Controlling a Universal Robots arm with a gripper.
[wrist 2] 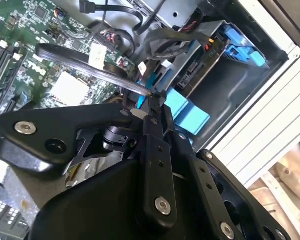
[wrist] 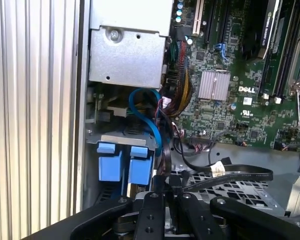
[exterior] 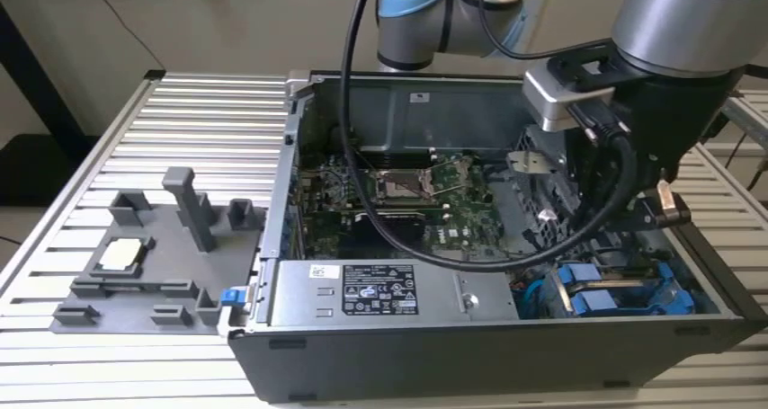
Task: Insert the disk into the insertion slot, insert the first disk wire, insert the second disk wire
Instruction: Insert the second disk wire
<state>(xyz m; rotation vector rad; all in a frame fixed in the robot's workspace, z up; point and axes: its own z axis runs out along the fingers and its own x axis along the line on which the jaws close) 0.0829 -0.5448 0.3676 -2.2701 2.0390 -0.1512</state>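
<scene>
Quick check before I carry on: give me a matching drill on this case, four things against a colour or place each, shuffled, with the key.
Things:
1. disk
2. power-supply box
3. end effector
4. grey fixture tray

Descriptions:
A. outside the case, on the slatted table, at the exterior view's left
B. bright blue carrier tabs, sitting in the insertion slot at the case corner
C. grey metal with a white sticker, along the case's near wall
D. black linkage, hanging over the blue tabs inside the case

Pairs: 1-B, 2-C, 3-D, 4-A
</scene>
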